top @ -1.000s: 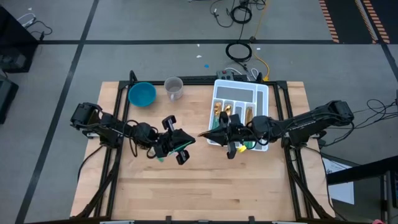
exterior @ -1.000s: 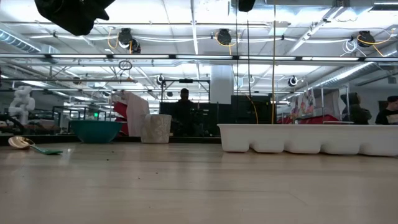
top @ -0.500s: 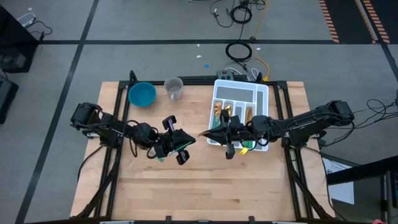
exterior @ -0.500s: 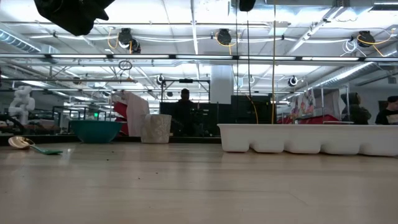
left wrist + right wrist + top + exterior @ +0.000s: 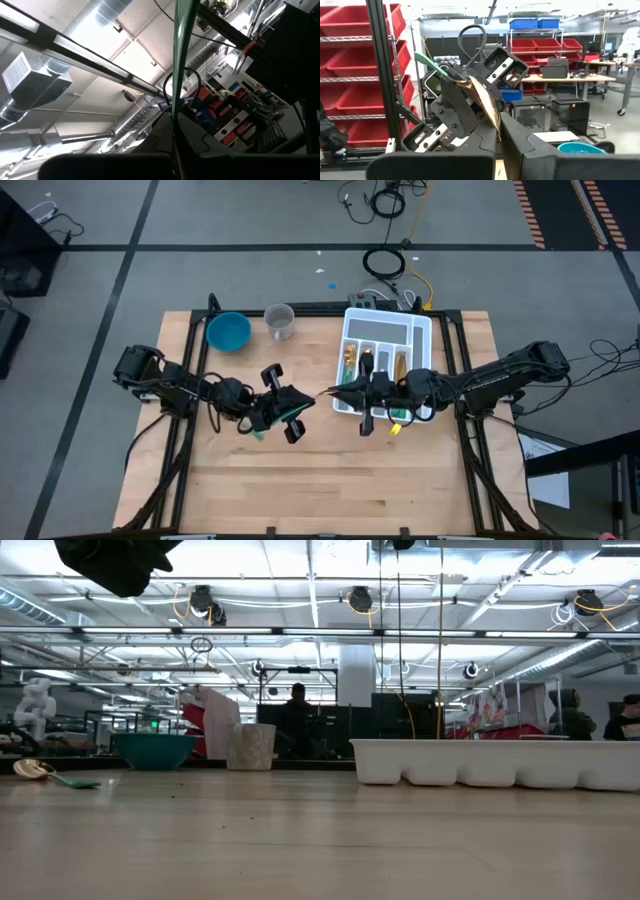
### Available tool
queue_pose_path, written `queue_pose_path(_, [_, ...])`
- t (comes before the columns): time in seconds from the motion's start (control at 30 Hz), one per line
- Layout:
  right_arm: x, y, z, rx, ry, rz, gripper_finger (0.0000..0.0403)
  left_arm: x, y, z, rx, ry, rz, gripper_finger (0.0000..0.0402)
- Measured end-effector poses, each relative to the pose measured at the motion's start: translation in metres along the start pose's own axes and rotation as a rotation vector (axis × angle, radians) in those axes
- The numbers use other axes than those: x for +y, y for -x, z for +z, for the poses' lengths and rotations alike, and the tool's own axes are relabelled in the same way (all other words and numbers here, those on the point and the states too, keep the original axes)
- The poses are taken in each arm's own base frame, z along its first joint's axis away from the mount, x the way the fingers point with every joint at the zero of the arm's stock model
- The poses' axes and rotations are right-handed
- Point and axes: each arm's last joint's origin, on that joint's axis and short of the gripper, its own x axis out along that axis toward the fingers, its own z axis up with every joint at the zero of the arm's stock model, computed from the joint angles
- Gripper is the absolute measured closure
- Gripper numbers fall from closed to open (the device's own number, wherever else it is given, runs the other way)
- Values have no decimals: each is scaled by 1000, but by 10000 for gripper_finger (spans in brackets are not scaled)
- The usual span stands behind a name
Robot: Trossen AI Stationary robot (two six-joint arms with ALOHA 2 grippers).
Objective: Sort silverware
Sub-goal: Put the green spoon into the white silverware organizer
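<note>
Left gripper (image 5: 287, 412): raised above mid-surface, pointed toward the right arm; closed on a green-handled piece (image 5: 181, 55), whose handle runs up between its fingers in the left wrist view.
Right gripper (image 5: 345, 393): raised beside the near left corner of the tray (image 5: 423, 328), facing the left gripper; fingers pinched on the gold head (image 5: 487, 107) of the same or a second piece, cannot tell which.
Why held so: judged a hand-over in mid-air, the piece passed between arms so the right one, nearest the tray, can drop it in a slot.
Piece relative to grippers: its green handle end (image 5: 431, 59) sticks out past the left gripper; the head sits between the right fingers.
Tray: white, compartments at the back right of the surface (image 5: 300, 490), some gold pieces (image 5: 350, 358) already inside.
Loose spoon (image 5: 45, 774): lies flat on the surface, well apart from the tray.
Bowl (image 5: 228, 331) and cup (image 5: 280, 320): back left, untouched.
</note>
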Motion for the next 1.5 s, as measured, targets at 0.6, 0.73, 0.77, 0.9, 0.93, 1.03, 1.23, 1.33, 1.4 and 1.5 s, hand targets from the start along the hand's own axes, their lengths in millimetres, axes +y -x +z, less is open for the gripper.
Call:
queue_pose_path(0.6, [0,0,1,-8,106,5,311,0,0,-1,25,6,11,393])
queue_pose_path(0.73, [0,0,2,-19,125,5,319,0,0,-2,27,7,11,393])
queue_pose_path(0.77, [0,0,2,-21,125,5,324,0,0,-2,27,7,11,393])
queue_pose_path(0.9, [0,0,2,-22,151,2,374,0,0,-1,27,11,10,393])
queue_pose_path(0.93, [0,0,2,-22,161,1,387,0,0,-1,26,11,10,393])
queue_pose_path(1.03, [0,0,2,-21,167,-2,398,0,0,-1,26,10,10,393])
queue_pose_path(1.23, [0,0,2,-19,173,-3,401,-1,0,-2,40,5,2,392])
queue_pose_path(1.33, [-1,0,1,-17,174,-11,402,-2,0,-4,93,2,17,379])
queue_pose_path(1.4, [-1,0,1,-14,175,-13,402,-3,0,-6,135,-10,19,360])
queue_pose_path(1.5, [0,1,3,-19,175,-18,402,-5,1,-11,208,-43,21,325])
